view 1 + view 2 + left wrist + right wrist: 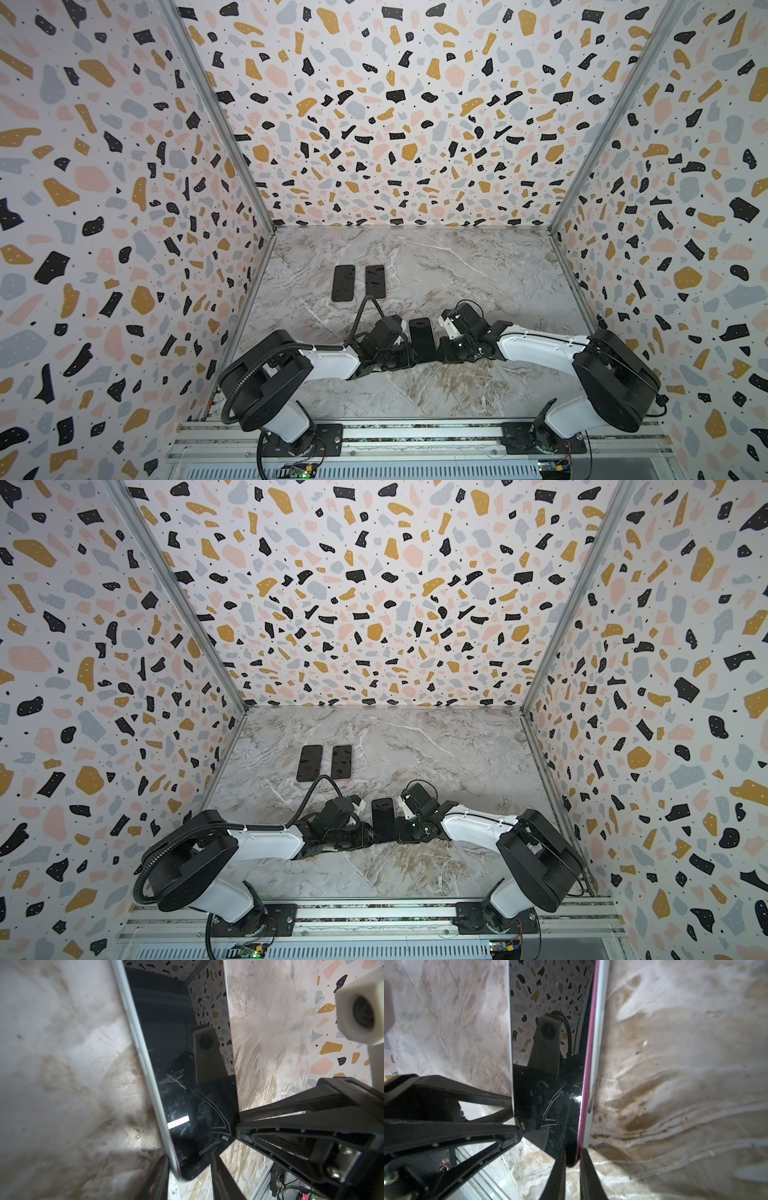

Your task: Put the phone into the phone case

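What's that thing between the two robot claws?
A dark phone, its sides pinched in the jaws of the left gripper and right gripper. Both top views show it.

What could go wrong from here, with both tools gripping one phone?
1. The left tool and the right tool each pinch only a thin edge of the phone, so its glossy body could slip and drop onto the marble table.
2. With two grips on one rigid phone, uneven arm motion could twist it or pull it free.
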`<state>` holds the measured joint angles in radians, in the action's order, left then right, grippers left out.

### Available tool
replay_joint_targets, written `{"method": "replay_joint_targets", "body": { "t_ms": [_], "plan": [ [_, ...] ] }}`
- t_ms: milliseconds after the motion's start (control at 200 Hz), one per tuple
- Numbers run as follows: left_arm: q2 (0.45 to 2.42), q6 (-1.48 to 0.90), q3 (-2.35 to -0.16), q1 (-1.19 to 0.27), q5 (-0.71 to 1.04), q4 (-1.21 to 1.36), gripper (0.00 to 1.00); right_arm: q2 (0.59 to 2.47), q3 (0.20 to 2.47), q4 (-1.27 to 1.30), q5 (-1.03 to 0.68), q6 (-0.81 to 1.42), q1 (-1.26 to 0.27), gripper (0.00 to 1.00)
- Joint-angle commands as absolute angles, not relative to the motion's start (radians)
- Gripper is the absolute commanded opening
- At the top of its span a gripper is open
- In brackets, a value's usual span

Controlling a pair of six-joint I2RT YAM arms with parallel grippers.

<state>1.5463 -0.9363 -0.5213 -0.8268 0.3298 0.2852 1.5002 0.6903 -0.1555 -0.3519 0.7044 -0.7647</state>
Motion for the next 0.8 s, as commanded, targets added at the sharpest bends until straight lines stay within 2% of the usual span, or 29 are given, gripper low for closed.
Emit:
{"method": "replay_joint_targets", "body": {
  "t_ms": [0, 796],
  "plan": [
    [1.614, -0.94, -0.486, -0.838, 0.329, 0.192, 0.37, 1.549, 0.662, -0.089, -0.416, 0.712, -0.816, 0.13],
    [1.646, -0.933, -0.516, -0.841, 0.346, 0.204, 0.37, 1.655, 0.572, 0.003, -0.46, 0.758, -0.852, 0.08]
  ]
}}
